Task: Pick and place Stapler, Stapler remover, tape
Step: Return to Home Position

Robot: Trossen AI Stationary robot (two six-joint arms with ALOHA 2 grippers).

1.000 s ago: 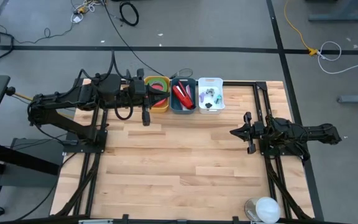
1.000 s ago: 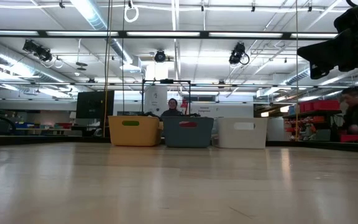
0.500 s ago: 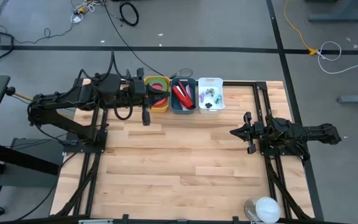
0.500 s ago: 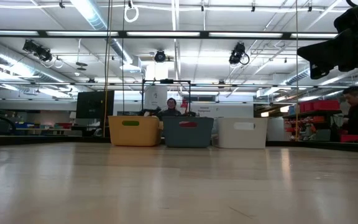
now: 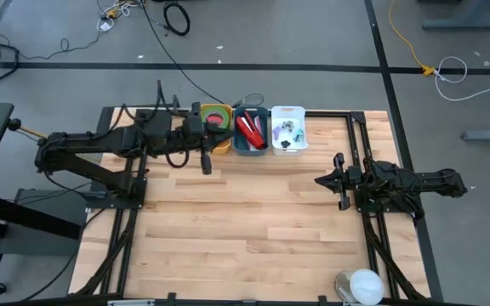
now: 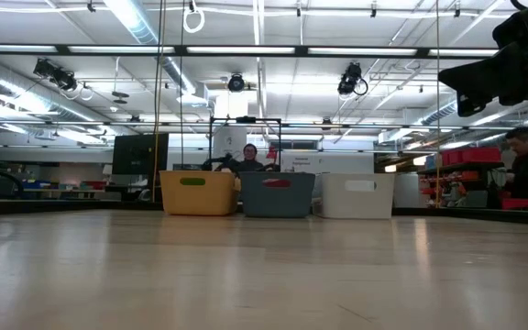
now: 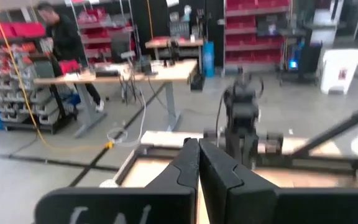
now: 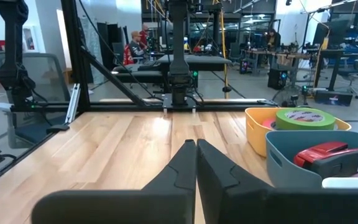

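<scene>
The tape rolls (image 5: 216, 116) lie in the yellow bin (image 5: 219, 148), staplers (image 5: 249, 129) in the blue bin (image 5: 250, 150), staple removers (image 5: 287, 130) in the white bin (image 5: 288, 110). The left gripper (image 5: 205, 169), closed on nothing, hangs high above the level of the yellow bin; the right gripper (image 5: 320, 180), likewise closed and empty, waits well apart, sorting apparently finished.

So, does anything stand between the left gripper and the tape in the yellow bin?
Nothing on the table does. The left gripper, shut, is high above the level of the yellow bin, so not even the bin's wall separates it from the tape. The bin is open on top. The right gripper waits at the right edge.
</scene>
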